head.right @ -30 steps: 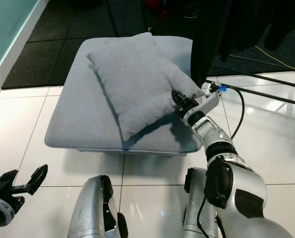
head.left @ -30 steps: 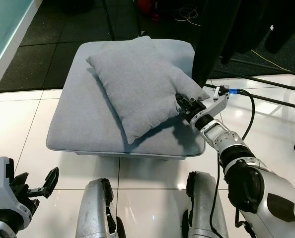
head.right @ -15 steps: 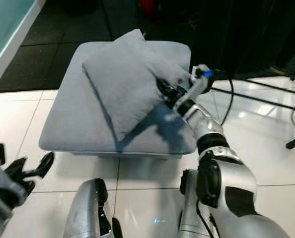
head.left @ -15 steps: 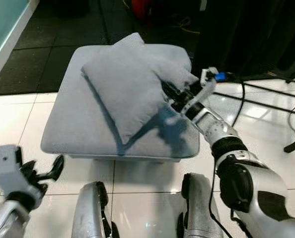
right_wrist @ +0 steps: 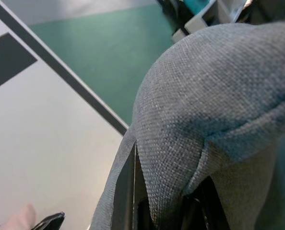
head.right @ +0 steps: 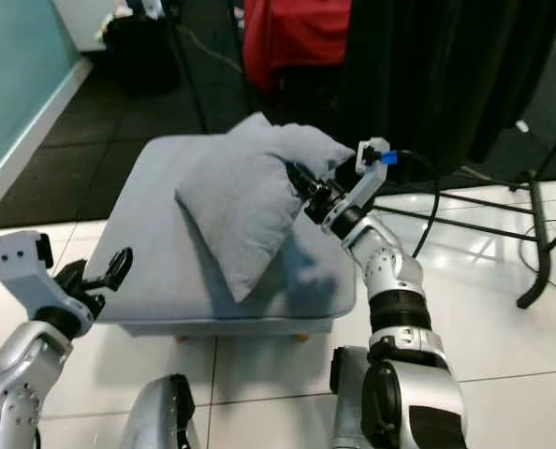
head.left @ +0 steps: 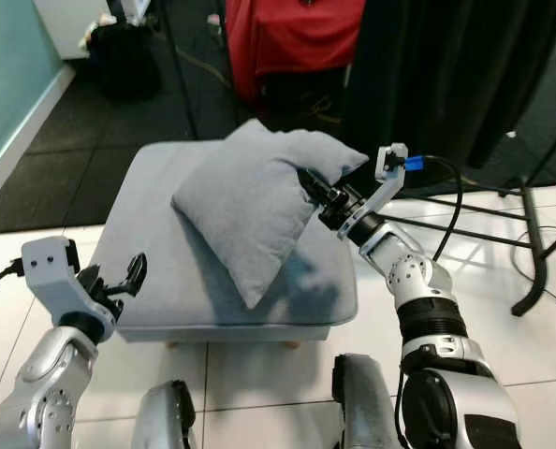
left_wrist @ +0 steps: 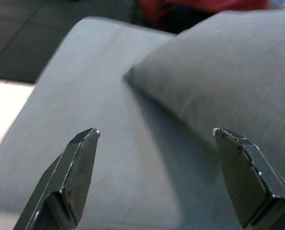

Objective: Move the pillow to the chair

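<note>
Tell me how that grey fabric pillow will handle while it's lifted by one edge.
The grey fabric pillow is probably soft and floppy: its cloth bunches where the right tool pinches its edge. It seems light for its bulk, since one pinch holds it tilted up off the grey padded ottoman. The free corner will likely sag and swing. The open left tool could steady it.

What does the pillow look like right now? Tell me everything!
The pillow is grey, square and puffy, with a woven cloth cover. It is tilted up, one corner hanging down toward the grey footstool. The right gripper is shut on its right edge, bunching the cloth. The left gripper, open, is apart from it.
</note>
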Tool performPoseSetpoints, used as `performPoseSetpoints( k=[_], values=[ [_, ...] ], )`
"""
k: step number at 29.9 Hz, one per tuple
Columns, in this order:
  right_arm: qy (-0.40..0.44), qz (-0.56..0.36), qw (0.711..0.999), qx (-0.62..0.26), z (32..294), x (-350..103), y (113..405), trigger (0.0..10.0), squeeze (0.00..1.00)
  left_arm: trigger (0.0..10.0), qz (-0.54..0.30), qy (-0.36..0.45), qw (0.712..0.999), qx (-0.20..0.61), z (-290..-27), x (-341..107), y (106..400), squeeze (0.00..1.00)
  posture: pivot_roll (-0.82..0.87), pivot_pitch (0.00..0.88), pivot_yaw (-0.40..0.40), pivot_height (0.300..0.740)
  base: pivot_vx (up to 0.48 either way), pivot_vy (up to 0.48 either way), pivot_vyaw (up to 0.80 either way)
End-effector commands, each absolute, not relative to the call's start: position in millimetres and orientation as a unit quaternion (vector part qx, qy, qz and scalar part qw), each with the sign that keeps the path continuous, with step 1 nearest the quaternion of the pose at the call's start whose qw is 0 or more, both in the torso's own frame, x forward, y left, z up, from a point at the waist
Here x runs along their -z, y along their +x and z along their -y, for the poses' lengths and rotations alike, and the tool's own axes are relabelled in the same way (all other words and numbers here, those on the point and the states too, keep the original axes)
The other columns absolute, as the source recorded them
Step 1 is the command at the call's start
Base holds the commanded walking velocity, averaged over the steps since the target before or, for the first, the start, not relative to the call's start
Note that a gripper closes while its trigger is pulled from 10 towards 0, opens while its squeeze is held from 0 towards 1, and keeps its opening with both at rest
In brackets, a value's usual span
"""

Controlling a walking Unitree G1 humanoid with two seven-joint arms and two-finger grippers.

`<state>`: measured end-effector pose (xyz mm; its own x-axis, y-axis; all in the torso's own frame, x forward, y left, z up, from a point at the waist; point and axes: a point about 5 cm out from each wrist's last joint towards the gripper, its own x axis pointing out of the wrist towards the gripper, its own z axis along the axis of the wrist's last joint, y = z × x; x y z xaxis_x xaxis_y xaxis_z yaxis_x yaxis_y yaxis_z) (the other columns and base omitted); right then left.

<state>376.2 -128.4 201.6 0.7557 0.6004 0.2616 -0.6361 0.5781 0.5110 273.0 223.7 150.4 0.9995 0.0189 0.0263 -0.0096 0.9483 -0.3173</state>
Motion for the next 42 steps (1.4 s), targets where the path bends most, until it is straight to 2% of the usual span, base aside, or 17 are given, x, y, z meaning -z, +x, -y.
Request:
performPoseSetpoints(
  k=[1,7,19,31,42],
  values=[
    [0.288,0.044,0.883,-0.367,120.4,-209.3,372.3,0.0,0.00,10.0,0.008,-0.158,0.987,-0.014,-222.1,-143.9,277.2,0.00,-0.19,0.000,0.056,0.495,0.000,0.000,0.00],
    [0.278,0.000,0.896,-0.347,118.9,-186.0,361.1,0.0,0.00,10.0,-0.006,-0.164,0.986,-0.029,-217.4,-129.2,287.4,0.00,-0.19,0.000,0.052,0.509,0.000,0.000,0.00],
    [0.278,-0.029,0.887,-0.368,98.3,-177.3,347.3,0.0,0.00,10.0,-0.024,-0.175,0.983,-0.053,-217.1,-109.1,289.7,0.00,-0.16,0.000,0.047,0.542,0.000,0.000,0.00],
    [0.265,-0.038,0.905,-0.330,123.2,-176.0,351.0,0.0,0.00,10.0,-0.016,-0.197,0.978,-0.066,-215.1,-103.7,291.7,0.00,-0.13,0.000,0.008,0.584,0.000,0.000,0.00],
    [0.260,-0.040,0.911,-0.317,129.2,-175.0,352.4,0.0,0.00,10.0,-0.025,-0.190,0.979,-0.065,-212.1,-96.2,288.5,0.00,-0.12,0.000,0.006,0.627,0.000,0.000,0.00]
  ],
)
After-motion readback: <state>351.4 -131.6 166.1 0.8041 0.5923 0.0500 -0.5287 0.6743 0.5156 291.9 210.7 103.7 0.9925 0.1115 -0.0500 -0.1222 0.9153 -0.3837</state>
